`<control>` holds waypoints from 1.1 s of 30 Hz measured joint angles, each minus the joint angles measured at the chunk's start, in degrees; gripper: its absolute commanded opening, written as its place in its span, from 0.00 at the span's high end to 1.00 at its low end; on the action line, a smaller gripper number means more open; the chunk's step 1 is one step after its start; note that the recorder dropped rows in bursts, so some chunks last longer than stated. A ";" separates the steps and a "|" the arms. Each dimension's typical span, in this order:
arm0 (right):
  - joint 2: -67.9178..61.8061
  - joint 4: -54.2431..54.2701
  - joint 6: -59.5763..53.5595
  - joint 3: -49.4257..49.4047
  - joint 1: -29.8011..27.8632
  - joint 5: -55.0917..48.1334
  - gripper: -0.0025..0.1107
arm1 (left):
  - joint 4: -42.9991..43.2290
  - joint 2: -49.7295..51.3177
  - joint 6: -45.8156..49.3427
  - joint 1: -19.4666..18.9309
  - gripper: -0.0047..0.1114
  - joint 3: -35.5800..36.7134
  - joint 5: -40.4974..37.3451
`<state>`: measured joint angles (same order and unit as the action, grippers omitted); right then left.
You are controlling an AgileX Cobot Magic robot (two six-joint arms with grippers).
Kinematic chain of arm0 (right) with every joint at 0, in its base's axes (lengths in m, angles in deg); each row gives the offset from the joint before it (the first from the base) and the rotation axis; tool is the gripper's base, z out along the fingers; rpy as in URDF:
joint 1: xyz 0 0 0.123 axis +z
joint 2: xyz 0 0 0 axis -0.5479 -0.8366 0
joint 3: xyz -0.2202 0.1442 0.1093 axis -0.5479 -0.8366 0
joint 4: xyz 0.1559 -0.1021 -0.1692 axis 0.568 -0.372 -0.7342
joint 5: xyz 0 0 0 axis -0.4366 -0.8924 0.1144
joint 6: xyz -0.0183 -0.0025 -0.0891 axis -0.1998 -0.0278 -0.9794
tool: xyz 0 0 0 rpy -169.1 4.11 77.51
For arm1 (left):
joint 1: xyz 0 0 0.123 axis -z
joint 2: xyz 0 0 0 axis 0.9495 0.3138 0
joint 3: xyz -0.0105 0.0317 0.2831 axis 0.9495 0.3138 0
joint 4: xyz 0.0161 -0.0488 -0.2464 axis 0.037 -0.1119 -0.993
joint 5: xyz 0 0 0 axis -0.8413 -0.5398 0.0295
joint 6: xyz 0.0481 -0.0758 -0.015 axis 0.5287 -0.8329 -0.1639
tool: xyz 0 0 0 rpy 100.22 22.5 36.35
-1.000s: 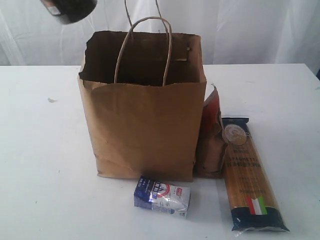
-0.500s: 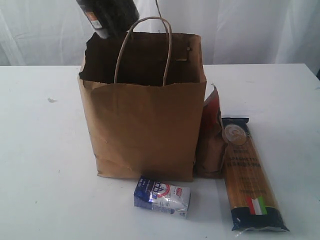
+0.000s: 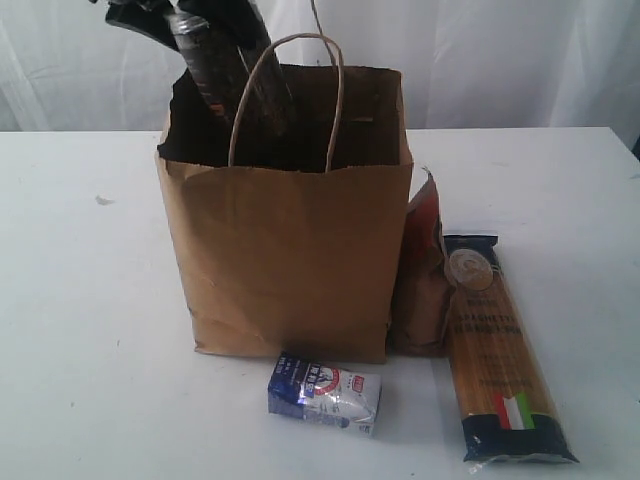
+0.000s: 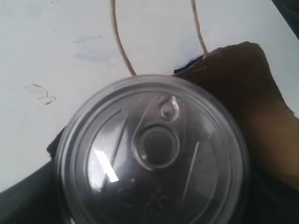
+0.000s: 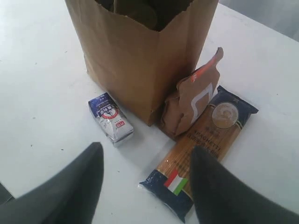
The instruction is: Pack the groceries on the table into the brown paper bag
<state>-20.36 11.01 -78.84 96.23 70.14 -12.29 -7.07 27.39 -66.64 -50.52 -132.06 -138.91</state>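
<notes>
My left gripper (image 3: pixel 160 18) hangs over the back left corner of the brown paper bag (image 3: pixel 290 250), shut on a dark tin can (image 3: pixel 232 75). The can is tilted, with its lower end inside the bag's mouth. In the left wrist view the tin can (image 4: pixel 154 149) shows its ring-pull lid, and the fingers are dark blurs on either side of it. My right gripper (image 5: pixel 145 149) is open and empty above the table (image 3: pixel 80 300). Below it lie the spaghetti packet (image 5: pixel 201 149), the brown-orange pouch (image 5: pixel 191 107) and the blue-white carton (image 5: pixel 110 119).
The pouch (image 3: pixel 422 280) leans on the bag's right side, and the spaghetti packet (image 3: pixel 500 350) lies flat beside it. The carton (image 3: pixel 325 392) lies at the bag's front. The bag's looped handles (image 3: pixel 290 90) stand up. A tiny white lump (image 3: pixel 103 200) sits far left.
The left gripper carried the tin can from the upper left down and rightward, so its lower end now sits inside the bag's mouth. Nothing on the table moved.
</notes>
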 measured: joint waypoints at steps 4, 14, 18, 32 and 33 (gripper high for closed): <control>0.00 0.00 0.00 0.00 0.00 0.00 0.52 | -2.26 1.83 2.00 0.00 0.90 0.00 0.00; 0.00 0.09 0.00 0.00 0.00 0.00 0.52 | -3.39 4.17 5.28 1.03 0.18 0.00 0.00; 0.00 0.09 0.00 0.00 0.00 0.00 0.52 | -4.66 4.39 5.18 2.37 0.14 -0.11 0.00; 0.00 0.09 0.00 0.00 0.00 0.00 0.52 | -6.70 3.99 4.29 2.75 0.17 -0.24 0.00; 0.00 0.09 0.00 0.00 0.00 0.00 0.52 | -6.70 3.38 4.29 2.75 0.17 -0.24 0.00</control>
<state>-20.36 11.10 -78.84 96.23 70.14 -12.29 -13.76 30.78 -62.35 -47.77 -132.30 -138.91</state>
